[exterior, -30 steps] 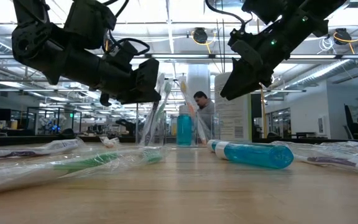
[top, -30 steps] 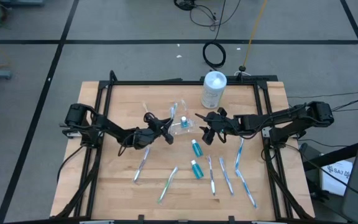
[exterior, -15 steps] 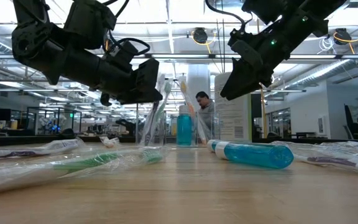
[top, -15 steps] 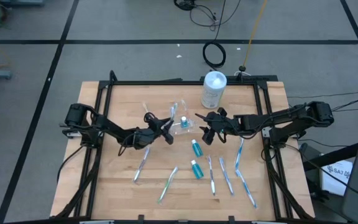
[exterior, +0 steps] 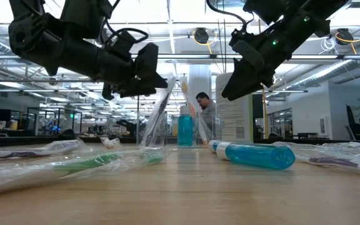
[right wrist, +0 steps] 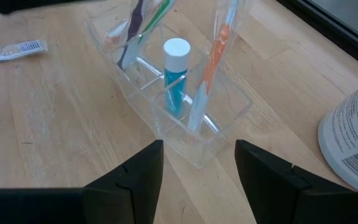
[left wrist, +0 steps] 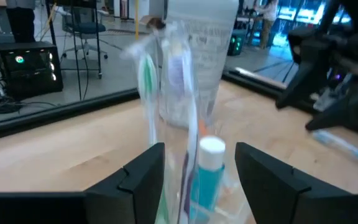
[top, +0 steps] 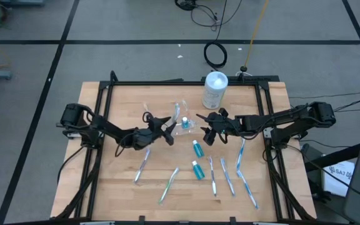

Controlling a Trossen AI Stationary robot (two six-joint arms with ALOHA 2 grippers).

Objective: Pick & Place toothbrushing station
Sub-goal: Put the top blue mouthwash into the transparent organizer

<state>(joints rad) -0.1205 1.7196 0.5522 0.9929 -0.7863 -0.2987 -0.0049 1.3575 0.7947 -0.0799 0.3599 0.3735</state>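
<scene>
A clear holder stands mid-table. In it are an upright teal toothpaste tube, an orange toothbrush, and green and purple wrapped toothbrushes that lean with their lower ends inside it. My left gripper is open just left of the holder, its fingers either side of the wrapped brushes' upper part. My right gripper hangs open above the table, just right of the holder, with nothing between its fingers.
A white canister stands behind the holder at the far edge. Two teal tubes and several wrapped toothbrushes lie on the near half of the table. A black frame borders the table.
My left gripper has opened and let go of the wrapped toothbrush, then risen a little. The brush now leans more steeply in the holder. My right gripper has kept still.
</scene>
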